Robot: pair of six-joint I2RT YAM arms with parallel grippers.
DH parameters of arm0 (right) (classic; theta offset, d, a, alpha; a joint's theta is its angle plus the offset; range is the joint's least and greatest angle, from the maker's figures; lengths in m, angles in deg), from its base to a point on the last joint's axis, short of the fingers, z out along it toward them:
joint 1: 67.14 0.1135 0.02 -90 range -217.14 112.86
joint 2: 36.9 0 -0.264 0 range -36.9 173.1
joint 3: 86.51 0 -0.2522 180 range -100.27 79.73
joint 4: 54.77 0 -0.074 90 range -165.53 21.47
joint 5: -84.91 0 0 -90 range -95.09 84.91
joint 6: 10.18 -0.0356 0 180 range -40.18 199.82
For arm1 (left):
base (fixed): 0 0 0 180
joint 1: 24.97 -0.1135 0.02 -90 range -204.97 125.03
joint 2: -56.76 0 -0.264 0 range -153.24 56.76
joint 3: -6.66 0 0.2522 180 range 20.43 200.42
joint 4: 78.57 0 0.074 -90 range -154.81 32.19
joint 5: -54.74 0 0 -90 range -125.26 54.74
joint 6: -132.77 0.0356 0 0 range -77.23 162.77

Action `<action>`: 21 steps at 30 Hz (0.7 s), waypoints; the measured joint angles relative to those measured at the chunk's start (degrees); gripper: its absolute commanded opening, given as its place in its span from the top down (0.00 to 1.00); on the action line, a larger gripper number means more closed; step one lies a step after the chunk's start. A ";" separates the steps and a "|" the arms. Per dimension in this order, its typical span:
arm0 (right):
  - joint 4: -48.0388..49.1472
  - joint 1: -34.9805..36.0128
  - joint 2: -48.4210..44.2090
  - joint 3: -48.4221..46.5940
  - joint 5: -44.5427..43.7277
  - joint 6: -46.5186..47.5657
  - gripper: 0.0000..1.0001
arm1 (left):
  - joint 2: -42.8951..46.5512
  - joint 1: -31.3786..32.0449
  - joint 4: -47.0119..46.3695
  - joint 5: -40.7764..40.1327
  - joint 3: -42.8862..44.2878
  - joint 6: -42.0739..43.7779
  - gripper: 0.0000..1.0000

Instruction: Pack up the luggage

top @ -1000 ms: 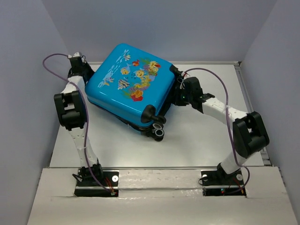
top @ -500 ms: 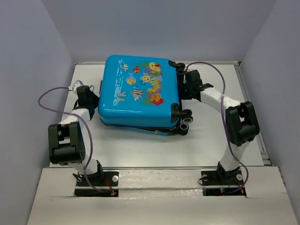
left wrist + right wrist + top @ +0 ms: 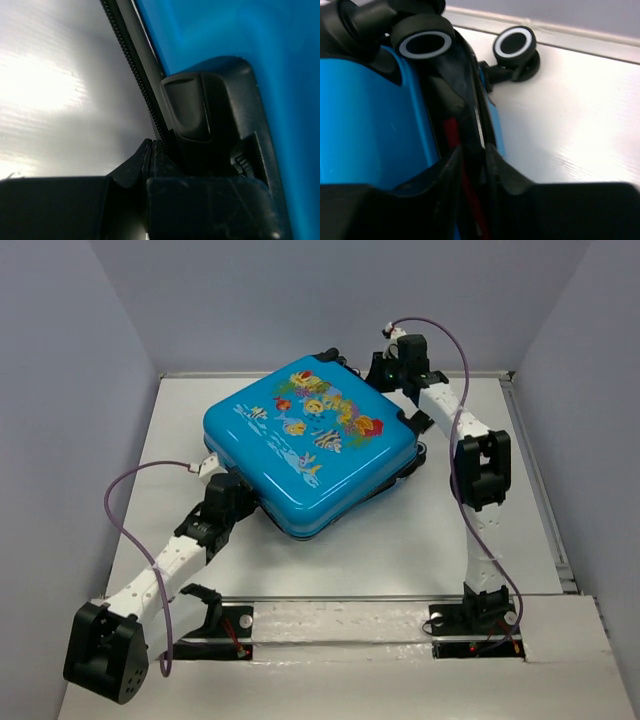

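The luggage (image 3: pixel 310 445) is a bright blue hard-shell case lying flat mid-table, fish print up. My left gripper (image 3: pixel 237 498) is at its near-left corner. In the left wrist view the left gripper (image 3: pixel 151 146) is shut, its tips against the black zipper line (image 3: pixel 134 75) beside a black lock piece (image 3: pixel 192 110); I cannot tell whether anything is pinched. My right gripper (image 3: pixel 383 370) is at the far-right corner by the wheels (image 3: pixel 425 42). There the right gripper (image 3: pixel 473 150) has its jaws a little apart, straddling the zipper edge (image 3: pixel 482 107), with a red strip (image 3: pixel 451 132) in the gap.
A second black wheel (image 3: pixel 516 44) rests on the white table (image 3: pixel 575 125). Grey walls enclose the table (image 3: pixel 400 550) on three sides. Purple cables loop off both arms, the left cable (image 3: pixel 120 510) over the table's near-left part.
The luggage has swung round on the table, its wheels going from near right to far right. My left arm swept from far left to near left, my right arm to the back. The right jaws have parted slightly.
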 measured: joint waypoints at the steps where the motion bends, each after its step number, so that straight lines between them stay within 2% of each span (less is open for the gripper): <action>1: 0.11 0.00 0.48 -0.90 0.74 -0.46 0.42 | 0.76 1.16 0.98 -0.83 -0.20 -0.74 0.94; 3: 1.25 0.00 0.81 -2.34 1.14 -1.75 0.24 | 1.22 2.32 2.36 -1.86 -0.20 -1.40 0.94; 5: 1.79 -0.22 0.26 -3.78 2.95 -3.54 0.12 | 1.31 3.10 2.56 -1.75 0.04 -1.40 0.93; 11: 1.03 5.29 -9.49 -2.64 5.92 -4.81 0.13 | 0.59 4.98 2.82 -0.98 4.37 0.48 0.87; 14: 2.40 7.85 -21.00 6.03 7.93 -4.74 0.26 | -0.52 5.22 2.58 -1.27 8.61 2.27 0.86; 15: 5.40 8.15 -26.16 11.98 8.61 -4.72 0.39 | -1.07 5.31 2.69 -1.22 9.79 2.73 0.86; 17: 9.42 8.39 -37.59 24.06 9.51 -4.98 0.55 | -2.64 5.46 2.71 -1.20 12.07 3.45 0.83; 20: 14.32 9.22 -52.04 40.19 9.38 -6.10 0.69 | -5.29 5.31 2.47 -1.62 15.15 4.37 0.82; 21: 15.89 9.86 -55.54 44.65 9.11 -6.51 0.81 | -6.16 5.07 2.73 -1.77 16.31 4.66 0.82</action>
